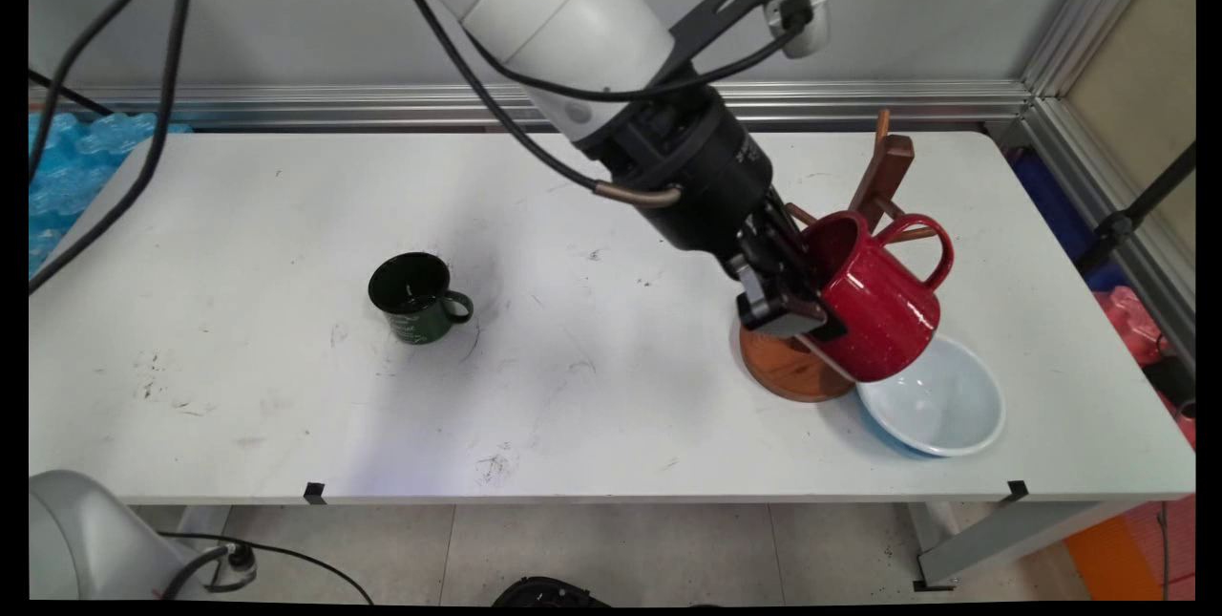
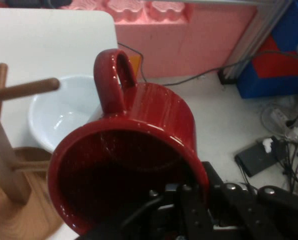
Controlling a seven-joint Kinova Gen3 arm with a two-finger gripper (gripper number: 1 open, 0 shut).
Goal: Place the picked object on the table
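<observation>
White table (image 1: 286, 406) carries everything. Wooden mug tree (image 1: 883, 181), far right side, round base (image 1: 788, 370) on the tabletop, pegs up behind the arm. Gripper (image 1: 797, 306) clamped on the rim of the red mug (image 1: 883, 310): one finger inside, one outside the wall, looks like, though the hand view hides the tips. Mug held off the table, tilted, mouth toward the arm, handle up near a peg. White bowl (image 1: 945, 406) just right of the base, partly under the mug. Dark green mug (image 1: 415, 299) upright, well apart, left of centre, handle to its right.
</observation>
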